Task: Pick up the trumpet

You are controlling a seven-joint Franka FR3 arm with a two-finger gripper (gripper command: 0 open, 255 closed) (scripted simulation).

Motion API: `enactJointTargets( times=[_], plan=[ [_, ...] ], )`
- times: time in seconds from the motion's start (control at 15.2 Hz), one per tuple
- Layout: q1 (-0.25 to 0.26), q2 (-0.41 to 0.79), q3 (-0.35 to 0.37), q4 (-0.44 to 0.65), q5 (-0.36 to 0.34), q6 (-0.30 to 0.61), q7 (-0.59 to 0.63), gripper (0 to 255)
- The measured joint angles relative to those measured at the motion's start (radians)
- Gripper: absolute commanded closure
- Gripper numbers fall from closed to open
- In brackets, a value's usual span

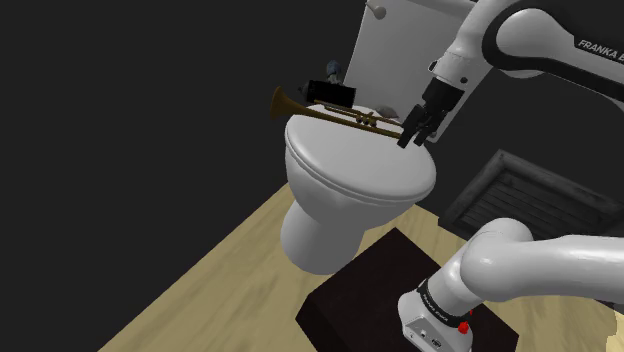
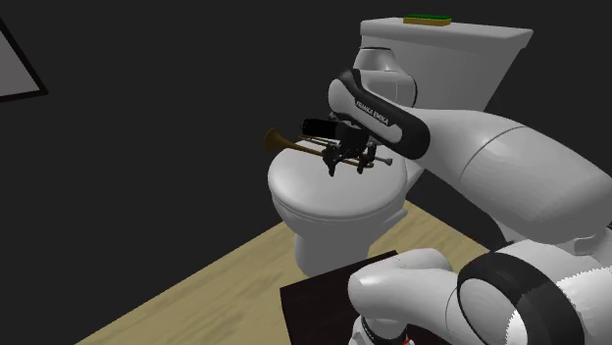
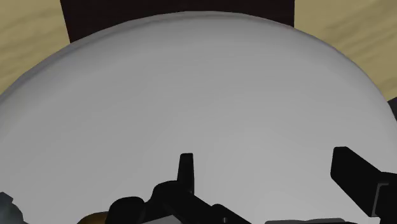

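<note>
- The brass-coloured trumpet (image 1: 330,115) lies across the rear edge of the closed white toilet lid (image 1: 350,165), with its bell past the lid's edge toward the shoulder view's left.
- The black gripper (image 1: 412,135) hangs at the trumpet's other end. Its jaws are released and spread apart, and one finger (image 3: 356,181) stands wide over the lid.
- A small black object (image 1: 330,90) sits just behind the trumpet, before the cistern (image 2: 461,59).
- A green item (image 2: 428,18) rests on the cistern's top.
- Pale wooden floor (image 1: 200,290) surrounds the toilet.

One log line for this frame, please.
gripper: at trumpet, opposite bell end | trumpet: over closed toilet lid | grasp: none
</note>
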Motion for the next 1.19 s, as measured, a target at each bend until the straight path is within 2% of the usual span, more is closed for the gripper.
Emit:
enactJointTargets(
  times=[0.13, 0.33, 0.99, 1.19],
  plan=[
    [0.005, 0.019, -0.002, 0.014, -0.007, 0.005, -0.015, 0],
    [0.03, 0.123, -0.011, 0.09, -0.043, 0.033, -0.095, 0],
    [0.11, 0.499, -0.022, 0.427, -0.16, 0.091, -0.4, 0],
    [0.128, 0.616, -0.015, 0.565, -0.19, 0.081, -0.489, 0]
  ],
)
